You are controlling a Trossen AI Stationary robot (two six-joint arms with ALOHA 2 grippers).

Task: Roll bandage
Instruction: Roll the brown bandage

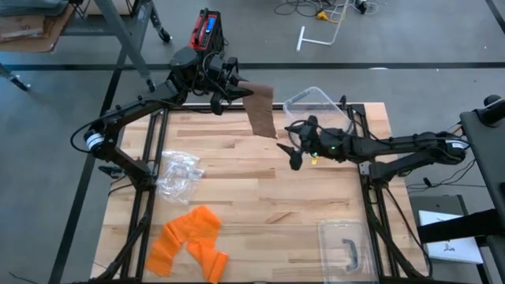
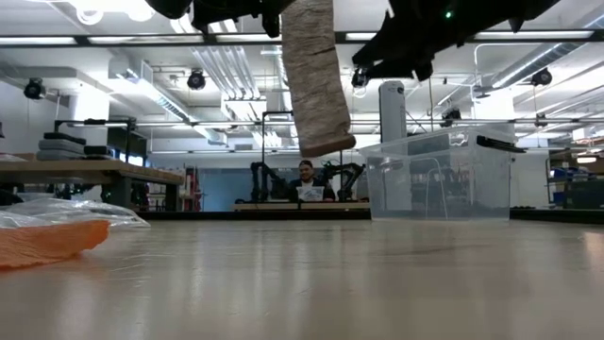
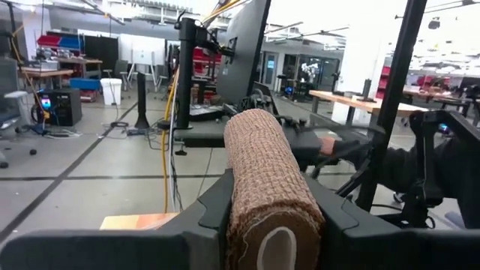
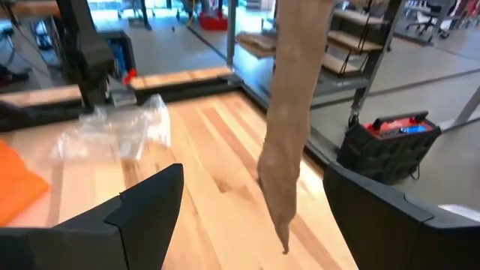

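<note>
A brown bandage is partly rolled. Its roll [image 3: 266, 187] sits between the fingers of my left gripper [image 1: 234, 90], which is shut on it above the table's far edge. The loose strip [image 1: 261, 112] hangs down from the roll, and its lower end [image 2: 326, 144] is clear of the tabletop. My right gripper [image 1: 289, 147] stands open just right of the strip's lower end, pointing toward it. In the right wrist view the strip [image 4: 289, 135] hangs between and beyond the two spread fingers, which do not touch it. My left gripper pinches the bandage's rolled part [image 3: 247, 217] between its two fingers, one on each side of the roll. The fingers [image 3: 206, 214] are level, come from the table's left and lie along the roll. The roll is lifted clear, and its loose strip hangs slack below.
A clear plastic bin [image 1: 319, 101] stands at the far right, close behind my right gripper. A crumpled clear bag [image 1: 178, 173] lies at the left, orange bandages [image 1: 189, 237] at the near left, and a clear lid [image 1: 347, 246] at the near right. Bare wood lies mid-table.
</note>
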